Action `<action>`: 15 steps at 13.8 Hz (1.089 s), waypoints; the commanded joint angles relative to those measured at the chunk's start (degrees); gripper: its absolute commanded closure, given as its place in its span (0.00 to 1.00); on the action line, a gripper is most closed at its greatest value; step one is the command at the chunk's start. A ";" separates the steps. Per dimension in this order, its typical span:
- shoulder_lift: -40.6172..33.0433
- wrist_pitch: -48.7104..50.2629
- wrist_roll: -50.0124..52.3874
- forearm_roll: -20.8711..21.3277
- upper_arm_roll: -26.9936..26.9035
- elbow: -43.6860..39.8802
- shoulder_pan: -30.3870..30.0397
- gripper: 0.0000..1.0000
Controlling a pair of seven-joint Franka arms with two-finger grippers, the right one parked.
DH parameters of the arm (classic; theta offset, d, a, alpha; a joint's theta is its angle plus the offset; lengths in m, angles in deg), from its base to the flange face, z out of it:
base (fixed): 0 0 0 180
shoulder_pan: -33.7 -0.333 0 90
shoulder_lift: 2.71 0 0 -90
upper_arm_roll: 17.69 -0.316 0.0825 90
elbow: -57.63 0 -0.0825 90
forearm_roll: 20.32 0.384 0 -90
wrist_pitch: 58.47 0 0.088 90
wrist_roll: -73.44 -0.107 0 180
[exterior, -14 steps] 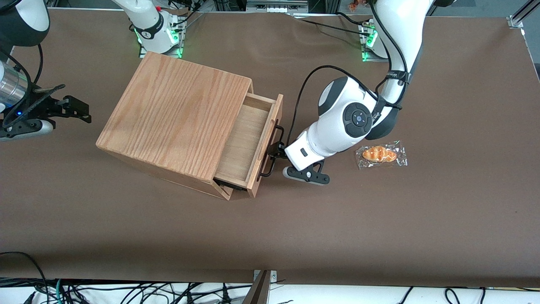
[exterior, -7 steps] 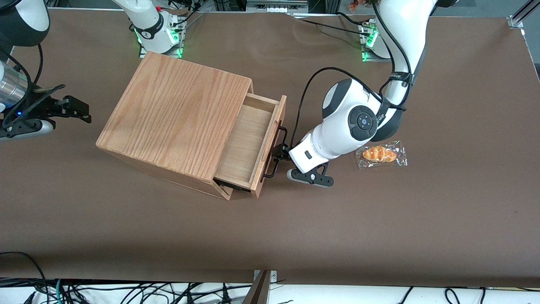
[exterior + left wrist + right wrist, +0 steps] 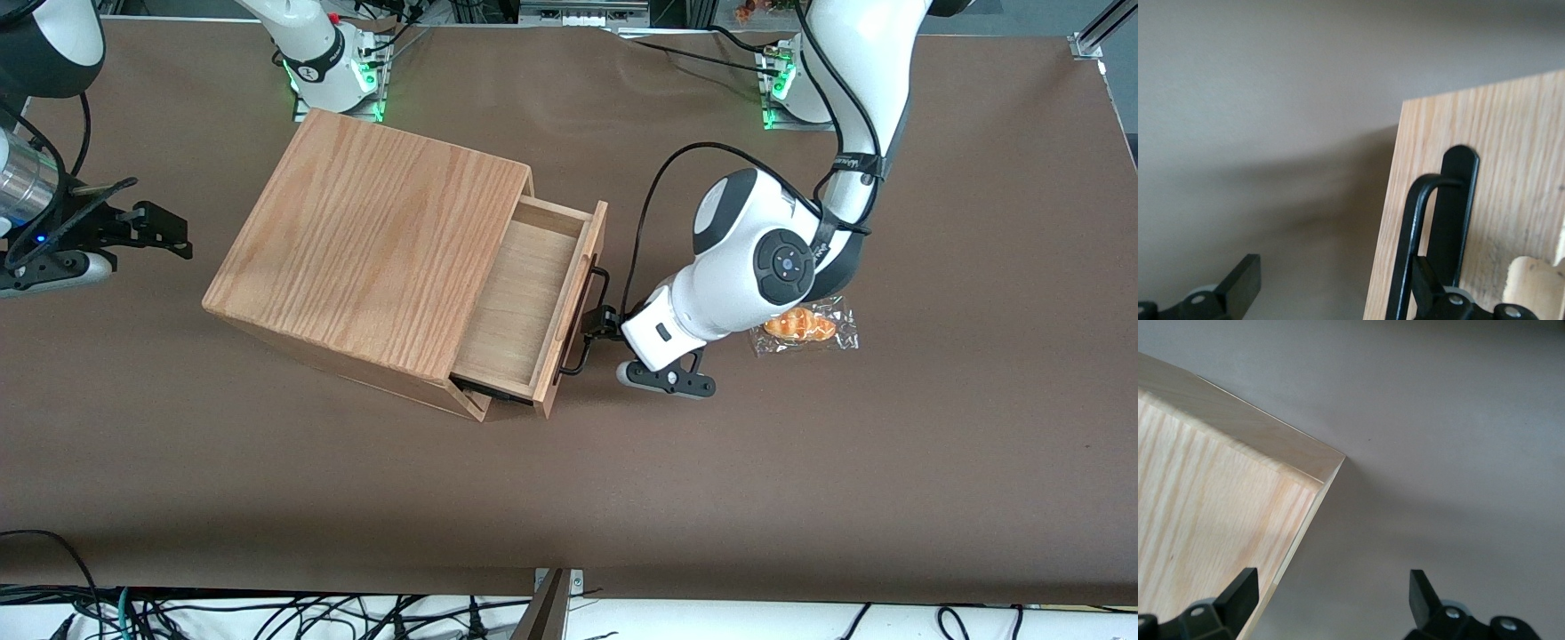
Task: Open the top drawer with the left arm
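Note:
The top drawer [image 3: 520,302] stands partly pulled out of the oak box [image 3: 373,240], its pale plywood inside showing. Its thin black bar handle [image 3: 578,360] runs across the drawer front [image 3: 1511,167]. The left arm [image 3: 738,267] reaches low toward that front, and its gripper [image 3: 597,324] is at the handle. In the left wrist view the gripper [image 3: 1331,277] is open and wide. One finger [image 3: 1426,283] sits hooked between the handle bar [image 3: 1408,247] and the drawer front. The other finger [image 3: 1238,277] hangs free over the brown table.
A wrapped bread roll [image 3: 805,324] lies on the table just beside the left arm's wrist, toward the working arm's end. The arm's black cable [image 3: 649,196] loops above the drawer front. Brown table [image 3: 800,480] stretches nearer the front camera.
The drawer has slid farther out of the box, toward the working arm's end. The gripper and wrist moved the same way with the handle, closer to the bread roll.

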 commanded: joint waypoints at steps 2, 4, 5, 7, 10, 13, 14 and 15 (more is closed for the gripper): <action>-1.95 5.39 -0.50 -2.36 0.08 -0.55 -2.47 0.00; -2.65 7.68 -0.68 -2.36 0.43 -0.55 -4.58 0.00; -3.61 8.12 -0.68 -2.18 0.08 -0.55 -5.28 0.00; -5.20 10.57 -0.94 -1.31 -0.27 -0.20 -7.22 0.00; -8.00 18.39 -1.12 3.32 -0.45 0.15 -10.91 0.00; -10.30 23.14 -1.30 6.68 -0.45 -0.02 -13.55 0.00; -11.09 24.55 -1.21 10.17 -0.54 -0.02 -13.90 0.00; -11.53 25.52 -1.30 13.60 -0.54 0.07 -14.17 0.00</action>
